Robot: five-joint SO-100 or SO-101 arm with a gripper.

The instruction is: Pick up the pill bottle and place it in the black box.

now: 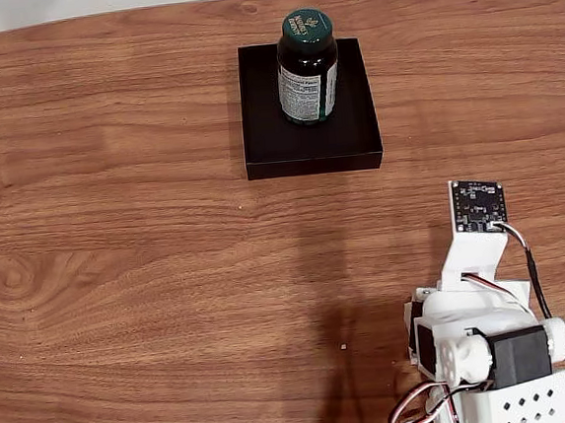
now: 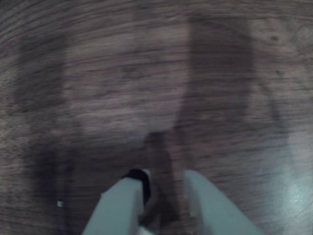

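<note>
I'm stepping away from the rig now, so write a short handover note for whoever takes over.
Gripper: empty; the wrist view shows it low over bare wooden table with a narrow gap between the fingers, so open or shut is hard to call.
Pill bottle: upright inside the black box, toward its far side, at the far end of the table.
Arm: pulled back at the near right edge in the fixed view, well apart from the box.
Done: bottle is in the box.
Left: nothing visible.

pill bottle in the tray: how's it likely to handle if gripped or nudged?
The pill bottle stands upright in the black box, tall and narrow, so a high nudge could tip it. It's cylindrical, so it would probably roll if felled. Its dark body looks rigid and glossy, perhaps slippery; the paper label may grip better.
</note>
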